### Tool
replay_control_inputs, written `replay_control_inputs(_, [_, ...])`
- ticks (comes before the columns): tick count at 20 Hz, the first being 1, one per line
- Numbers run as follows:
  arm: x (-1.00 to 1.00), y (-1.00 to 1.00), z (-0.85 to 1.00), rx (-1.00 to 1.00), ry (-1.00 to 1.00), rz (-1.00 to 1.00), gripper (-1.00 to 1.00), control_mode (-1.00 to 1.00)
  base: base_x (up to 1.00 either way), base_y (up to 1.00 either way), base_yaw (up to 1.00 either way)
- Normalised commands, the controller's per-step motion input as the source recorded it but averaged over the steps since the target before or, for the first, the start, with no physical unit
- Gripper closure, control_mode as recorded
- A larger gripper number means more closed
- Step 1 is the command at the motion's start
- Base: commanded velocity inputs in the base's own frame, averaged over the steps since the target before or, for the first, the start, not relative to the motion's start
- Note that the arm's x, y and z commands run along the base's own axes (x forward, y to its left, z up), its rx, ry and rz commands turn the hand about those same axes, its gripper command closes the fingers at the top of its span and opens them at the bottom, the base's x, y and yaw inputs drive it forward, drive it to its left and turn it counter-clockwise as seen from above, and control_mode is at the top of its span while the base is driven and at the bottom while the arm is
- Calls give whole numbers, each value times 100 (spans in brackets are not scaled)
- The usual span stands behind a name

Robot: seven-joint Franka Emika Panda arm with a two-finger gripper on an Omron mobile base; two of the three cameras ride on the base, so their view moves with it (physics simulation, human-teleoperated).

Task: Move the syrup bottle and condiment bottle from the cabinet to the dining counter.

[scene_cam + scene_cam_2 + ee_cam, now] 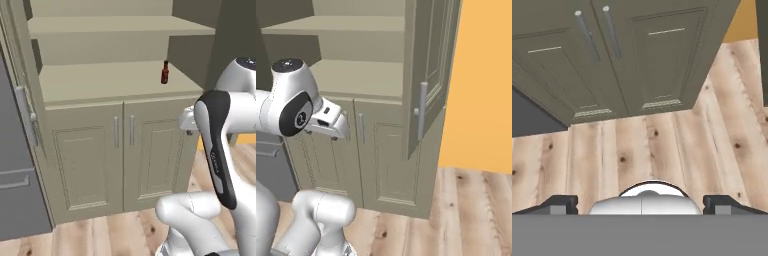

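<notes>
Well, condiment bottle [164,73] stands near cabinet [90,160] shelf's right edge.

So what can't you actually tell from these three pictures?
- Condiment bottle, left base view: too small to read any label.
- Cabinet shelf, right base view: the robot's arm and the open door hide parts of it.
- End effector, hand view: only its fingertips show, set wide apart with nothing between them.

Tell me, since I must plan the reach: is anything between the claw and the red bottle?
Nothing visible. The red bottle stands alone on the cabinet's open shelf, upper doors swung wide. The claw hangs lower, open, pointing at the floor before the shut lower doors.
</notes>
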Motion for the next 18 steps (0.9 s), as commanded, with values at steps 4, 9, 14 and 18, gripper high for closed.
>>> replay_control_inputs(4, [0, 0, 0, 0, 0, 0, -100, 100, 100, -6, -6])
replay_control_inputs(9, [0, 0, 0, 0, 0, 0, -100, 100, 100, -6, -5])
replay_control_inputs(14, [0, 0, 0, 0, 0, 0, -100, 100, 100, -13, -7])
replay_control_inputs(18, [20, -12, 0, 0, 0, -4, -100, -100, 73, -31, -10])
